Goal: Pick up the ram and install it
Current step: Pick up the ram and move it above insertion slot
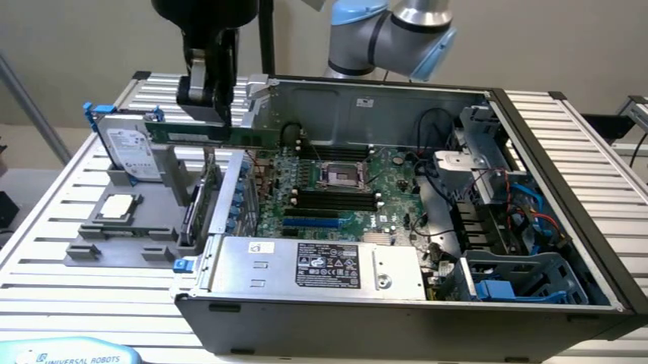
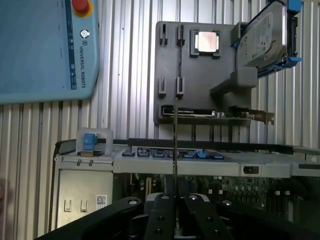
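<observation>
One long, narrow green circuit-board ram [image 1: 228,136] hangs level, pinched in the closed black gripper [image 1: 206,120], above the grey plastic parts holder [image 1: 102,254] at the exterior view's left, just outside the open dark metal computer case [image 1: 303,326]. Black memory slots [image 1: 329,199] lie close together in two banks on the green motherboard [image 1: 400,186]. Held only by its thin faces, the stick could tilt or slip, clipping the case wall or meeting a slot askew
</observation>
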Robot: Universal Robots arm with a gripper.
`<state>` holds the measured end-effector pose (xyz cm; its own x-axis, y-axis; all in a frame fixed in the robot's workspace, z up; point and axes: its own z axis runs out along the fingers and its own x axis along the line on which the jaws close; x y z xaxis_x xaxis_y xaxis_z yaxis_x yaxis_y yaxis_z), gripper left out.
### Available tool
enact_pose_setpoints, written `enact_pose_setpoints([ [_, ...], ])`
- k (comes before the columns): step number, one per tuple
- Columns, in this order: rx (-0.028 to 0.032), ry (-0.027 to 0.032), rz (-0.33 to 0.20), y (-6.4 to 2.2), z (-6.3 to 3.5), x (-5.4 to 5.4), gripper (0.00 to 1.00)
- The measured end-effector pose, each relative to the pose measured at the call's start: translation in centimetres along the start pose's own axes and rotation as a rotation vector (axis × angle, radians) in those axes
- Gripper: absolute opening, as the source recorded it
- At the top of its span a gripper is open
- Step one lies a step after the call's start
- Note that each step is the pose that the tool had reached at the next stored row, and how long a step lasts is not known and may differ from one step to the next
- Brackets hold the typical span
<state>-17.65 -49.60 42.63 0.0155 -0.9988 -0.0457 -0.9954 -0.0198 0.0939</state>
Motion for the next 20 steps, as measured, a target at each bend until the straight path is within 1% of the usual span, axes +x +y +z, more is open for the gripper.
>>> enact_pose_setpoints([
  [6, -0.0034, -0.0001, 0.0, -2.73, -0.2, 0.0, 0.13],
  [9, -0.004, -0.0001, 0.0, -4.09, -0.13, 0.0, 0.13],
  [15, -0.0041, 0.0003, 0.0, -6.91, 0.57, -0.2, 0.13],
  [20, -0.0041, 0.0003, 0.0, -9.18, 1.29, -0.7, 0.13],
])
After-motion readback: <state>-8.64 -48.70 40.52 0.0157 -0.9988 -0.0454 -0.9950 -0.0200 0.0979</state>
